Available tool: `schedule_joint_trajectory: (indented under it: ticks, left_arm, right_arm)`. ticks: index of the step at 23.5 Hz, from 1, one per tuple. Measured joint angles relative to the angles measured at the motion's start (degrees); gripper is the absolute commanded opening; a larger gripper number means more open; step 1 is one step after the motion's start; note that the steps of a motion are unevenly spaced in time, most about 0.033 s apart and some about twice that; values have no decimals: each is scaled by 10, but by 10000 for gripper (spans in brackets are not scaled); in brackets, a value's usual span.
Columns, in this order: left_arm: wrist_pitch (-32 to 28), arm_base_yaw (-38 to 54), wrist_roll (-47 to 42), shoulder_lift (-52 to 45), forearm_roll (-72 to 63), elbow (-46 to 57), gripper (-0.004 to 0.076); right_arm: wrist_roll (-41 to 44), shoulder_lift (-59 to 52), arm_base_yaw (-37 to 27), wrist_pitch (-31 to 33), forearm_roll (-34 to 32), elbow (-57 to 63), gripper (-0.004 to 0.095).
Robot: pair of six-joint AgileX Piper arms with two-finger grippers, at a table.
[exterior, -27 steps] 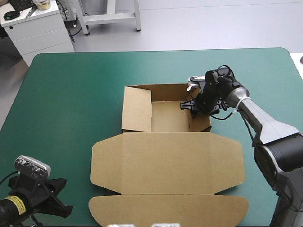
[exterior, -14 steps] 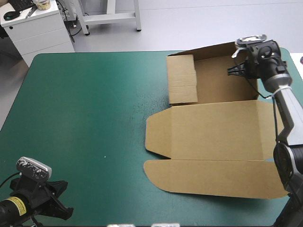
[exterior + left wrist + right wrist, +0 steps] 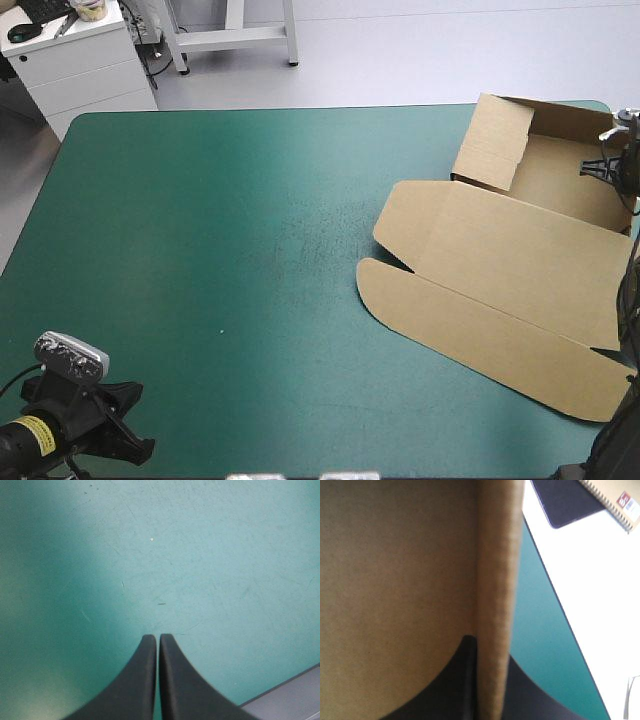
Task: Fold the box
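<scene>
Right gripper (image 3: 489,647): black fingers clamped on an upright wall of the box (image 3: 500,260), one inside, one outside.
Board: brown and matte, with a finely ribbed cut edge running ahead between the fingers.
Box shape: an open tray with raised walls around the gripper, on the far right corner; the flat lid with rounded flaps spreads away from it.
Left gripper (image 3: 158,639): fingers pressed together over the scuffed teal-green cover (image 3: 200,555), well apart from the box.

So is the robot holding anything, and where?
The right pincer grips the brown box by its upright side wall. The left pincer is shut on nothing.
</scene>
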Motion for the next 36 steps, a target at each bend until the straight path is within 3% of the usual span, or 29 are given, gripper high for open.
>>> schedule_joint_trajectory:
  ticks: [5,8,9,10,12,14,20,22,23,25,36]
  left_arm:
    - [1,0,0,0,0,0,-3]
    - [1,0,0,0,0,0,-3]
    - [1,0,0,0,0,0,-3]
    - [1,0,0,0,0,0,-3]
    - [1,0,0,0,0,0,-3]
    - [1,0,0,0,0,0,-3]
    - [-4,0,4,0,4,0,-3]
    - [-6,0,4,0,4,0,-3]
    - [-7,0,4,0,4,0,-3]
    - [-11,0,4,0,4,0,-3]
    - [-68,0,5,0,0,0,-3]
  right_arm:
    - [0,29,-35,19,47,0,96]
    - [-10,30,-53,23,68,0,251]
    - [-15,30,-57,23,70,0,335]
    - [-22,31,-63,23,71,0,539]
    - [-44,33,-80,24,80,0,803]
    - [-51,34,-87,36,85,-4,863]
    - [-76,25,-87,137,131,-162,822]
    - [-97,-10,-87,144,186,-176,622]
    - [-102,-25,-86,145,204,-174,357]
    - [-123,-79,-70,146,236,-150,-7]
    - [-156,-287,163,133,256,97,0]
